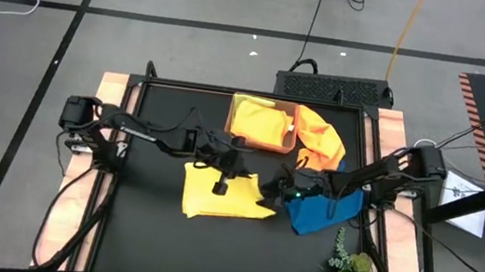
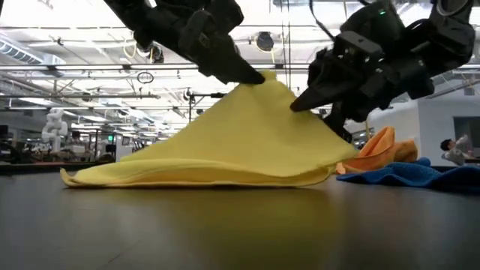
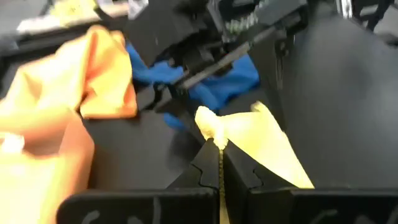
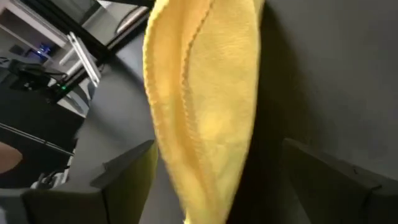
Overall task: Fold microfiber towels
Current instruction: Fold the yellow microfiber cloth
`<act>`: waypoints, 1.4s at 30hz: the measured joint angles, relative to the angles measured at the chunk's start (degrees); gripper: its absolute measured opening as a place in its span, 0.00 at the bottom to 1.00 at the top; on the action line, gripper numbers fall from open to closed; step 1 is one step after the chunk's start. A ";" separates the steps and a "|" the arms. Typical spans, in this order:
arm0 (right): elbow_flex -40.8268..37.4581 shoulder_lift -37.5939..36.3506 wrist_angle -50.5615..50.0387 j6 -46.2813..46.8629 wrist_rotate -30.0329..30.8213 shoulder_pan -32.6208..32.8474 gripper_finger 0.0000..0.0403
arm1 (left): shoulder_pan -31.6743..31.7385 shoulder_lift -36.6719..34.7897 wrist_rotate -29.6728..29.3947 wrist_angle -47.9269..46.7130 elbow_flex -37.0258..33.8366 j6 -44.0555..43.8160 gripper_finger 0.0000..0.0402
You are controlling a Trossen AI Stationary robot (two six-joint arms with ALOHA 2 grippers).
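- The left gripper [image 2: 259, 75] is squeezing its fingers tight together, pointing down and toward the other one.
- The right gripper [image 2: 300, 101] is holding its fingers wide apart, just beside it.

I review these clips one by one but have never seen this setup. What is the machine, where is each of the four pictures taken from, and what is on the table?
It is a robot with two dark arms at a black table. One picture looks down from above, one looks level across the tabletop, and one comes from each wrist. The left hand is shut on a peak of the yellow towel, lifting it like a tent. The right hand is open around that towel. Nearby lie a blue towel, an orange towel, a brown tray holding another cloth, and a small plant.
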 joint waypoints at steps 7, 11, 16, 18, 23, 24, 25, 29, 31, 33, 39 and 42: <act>0.59 4.18 -0.85 1.88 -0.05 1.38 0.75 | -0.17 -1.67 -2.82 -1.47 -0.05 -0.12 0.00; 0.59 4.38 -1.60 3.32 -0.03 2.83 0.62 | -0.17 -2.41 -4.11 -3.37 -0.05 -0.06 0.01; 0.61 3.11 -2.13 4.51 -0.01 4.07 0.41 | -0.17 -2.39 -5.26 -4.77 -0.05 -0.20 0.00; 0.61 2.80 -2.37 4.50 0.00 4.35 0.33 | -0.17 -2.39 -5.31 -4.92 -0.05 -0.20 0.01; 0.61 2.16 -4.94 4.49 -0.06 4.70 0.13 | -0.17 -2.42 -5.88 -5.13 -0.05 -1.12 0.01; 0.61 2.09 -5.80 4.50 -0.13 4.72 0.09 | -0.19 -2.70 -6.36 -5.57 -0.05 -1.16 0.01; 0.59 2.02 -6.24 4.49 -0.19 4.72 0.05 | -0.17 -2.95 -6.74 -6.31 -0.05 -1.22 0.01; 0.61 0.69 -8.40 4.52 -1.49 4.79 0.02 | -0.26 -3.73 -6.77 -7.85 -0.07 -3.70 0.01; 0.65 -1.15 -10.42 4.48 -1.70 4.98 0.01 | -0.56 -4.16 -6.75 -8.75 -0.11 -5.22 0.00; 0.63 -4.28 -14.26 4.34 -2.52 5.05 0.01 | -1.09 -4.20 -6.75 -9.66 -0.03 -6.77 0.00; 0.64 -16.84 -28.15 3.90 -2.12 5.09 0.00 | -2.68 -4.13 -7.12 -11.64 -0.08 -8.19 0.00; 0.65 -23.28 -36.11 4.08 -0.88 5.03 0.00 | -2.80 -4.05 -8.13 -8.24 -0.08 -9.22 0.00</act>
